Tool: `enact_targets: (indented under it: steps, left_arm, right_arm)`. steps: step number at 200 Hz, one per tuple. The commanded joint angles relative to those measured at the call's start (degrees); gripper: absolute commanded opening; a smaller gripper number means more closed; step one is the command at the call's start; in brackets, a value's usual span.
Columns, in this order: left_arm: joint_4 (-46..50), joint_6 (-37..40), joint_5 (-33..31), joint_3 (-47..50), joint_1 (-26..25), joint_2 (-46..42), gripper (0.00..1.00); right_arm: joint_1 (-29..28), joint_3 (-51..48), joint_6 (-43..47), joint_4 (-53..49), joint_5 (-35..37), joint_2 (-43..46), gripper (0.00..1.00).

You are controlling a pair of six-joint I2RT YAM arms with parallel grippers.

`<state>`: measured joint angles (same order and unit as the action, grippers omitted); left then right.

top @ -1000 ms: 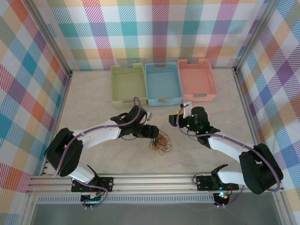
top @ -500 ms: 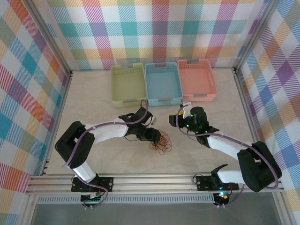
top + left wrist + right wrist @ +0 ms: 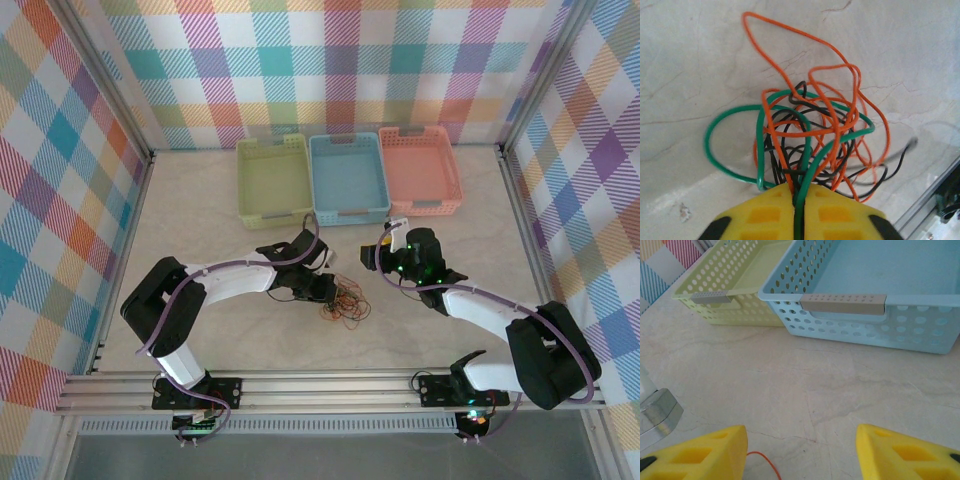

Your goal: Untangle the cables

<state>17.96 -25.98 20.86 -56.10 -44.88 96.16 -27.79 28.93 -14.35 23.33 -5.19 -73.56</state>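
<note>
Top external view: left arm reaches low across table toward 3 o'clock. Left claw [image 3: 325, 290] touches cables [image 3: 343, 305]. Messy bundle lies on table at 4 o'clock from it, in round clump with no clear long side.
Left wrist view: yellow pads [image 3: 765, 212] pressed together, pinching green wire [image 3: 807, 172]. Loops fan out toward 12 o'clock.
Right claw [image 3: 372, 258] waits near, bundle at 7 o'clock from it, not touching.
Right wrist view: its fingers apart, nothing between, facing blue basket [image 3: 860, 305] at 12 o'clock.
Left arm nearer. My guess: next pull goes away from bundle.

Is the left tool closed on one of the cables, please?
Yes, the left tool pinches a green strand of the cables between its shut yellow fingers.
</note>
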Motion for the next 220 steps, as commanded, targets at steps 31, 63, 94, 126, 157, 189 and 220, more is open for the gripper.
enact_targets:
  steps: [31, 63, 94, 126, 157, 189, 220]
  left_arm:
    - [-0.6, -1.4, -5.0, 2.0, 1.3, -4.5, 0.00]
    - [-1.2, -2.6, -6.2, 4.3, 5.3, -7.1, 0.00]
    - [-0.4, -2.4, -7.2, 4.6, 6.6, -7.7, 0.00]
    - [1.0, -2.4, -8.0, 4.2, 7.5, -7.0, 0.00]
    - [1.2, -2.6, -8.5, 4.6, 8.4, -8.1, 0.00]
    - [1.8, -2.7, -9.0, 4.8, 8.9, -8.7, 0.00]
    - [1.9, -2.8, -9.0, 4.8, 9.4, -8.4, 0.00]
  right_arm:
    - [-0.4, 0.1, 3.7, 1.8, -7.8, 2.0, 0.59]
    - [-1.7, 1.7, 5.8, 1.0, -12.2, 0.4, 0.57]
    - [-2.8, 5.2, 7.9, -2.9, -15.3, -4.1, 0.54]
    - [-4.2, 9.9, 11.3, -8.7, -18.9, -10.0, 0.52]
    - [-4.5, 12.7, 12.6, -12.0, -19.8, -14.2, 0.52]
    - [-4.6, 14.2, 12.7, -14.2, -20.4, -16.3, 0.51]
    - [-4.8, 15.9, 13.9, -16.4, -22.2, -18.5, 0.51]
